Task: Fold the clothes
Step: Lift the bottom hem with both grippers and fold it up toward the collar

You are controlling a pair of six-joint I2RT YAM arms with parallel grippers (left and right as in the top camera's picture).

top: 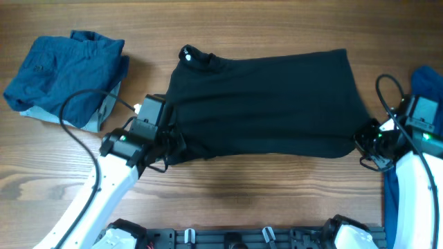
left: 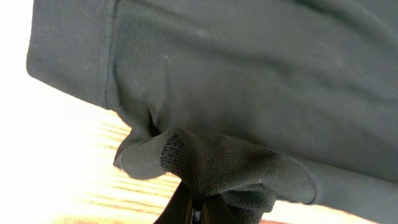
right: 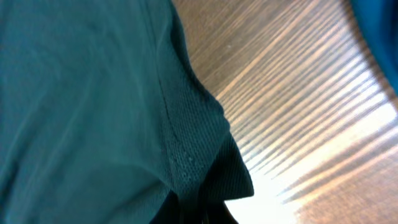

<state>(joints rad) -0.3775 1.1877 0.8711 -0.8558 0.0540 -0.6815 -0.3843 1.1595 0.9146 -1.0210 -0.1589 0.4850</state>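
A black polo shirt (top: 263,104) lies spread across the middle of the wooden table, collar at the upper left. My left gripper (top: 169,146) is shut on the shirt's near left corner; in the left wrist view (left: 199,208) a bunched fold of the black knit (left: 217,162) is pinched between the fingers. My right gripper (top: 365,142) is shut on the shirt's near right corner; in the right wrist view (right: 202,208) the hem (right: 193,143) runs into the jaws.
A folded pile of blue clothes (top: 66,76) lies at the far left. Another blue garment (top: 429,83) lies at the right edge, partly under my right arm. Black cables loop from both arms over the table.
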